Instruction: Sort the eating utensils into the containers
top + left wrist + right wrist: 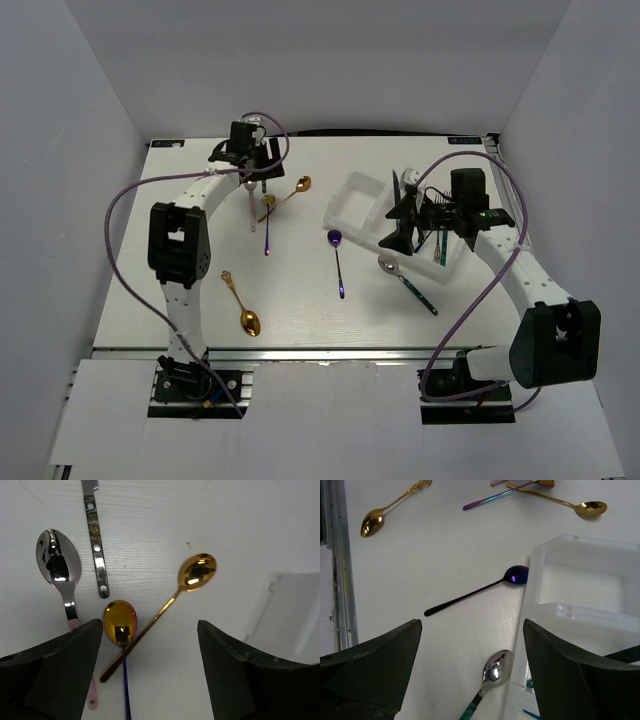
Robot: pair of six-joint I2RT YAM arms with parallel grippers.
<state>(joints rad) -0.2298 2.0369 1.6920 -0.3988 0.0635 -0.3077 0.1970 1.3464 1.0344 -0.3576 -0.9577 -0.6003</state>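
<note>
We count six loose spoons [336, 238] on the surface [300, 300], one white tray [340, 205]; left claw [149, 630] and right claw [472, 625] gape empty.

Left pincer [149, 632] spread, pointing down, far out; right pincer [472, 627] likewise spread.

I count four pieces clustered at far left: a silver spoon [57, 562] with a pink handle, a riveted dark handle [97, 555] beside it, a gold-bowled spoon [120, 622] on a purple stem, and a gold spoon [197, 572] whose handle crosses that stem. A dark purple spoon [485, 587] lies with its bowl just beside the white tray [585, 542]. A green-handled spoon [495, 670] with a silver bowl lies by the tray's near wall. Teal-handled pieces [441, 248] lie inside the tray. A second gold spoon [372, 522] lies alone, well apart.
</note>
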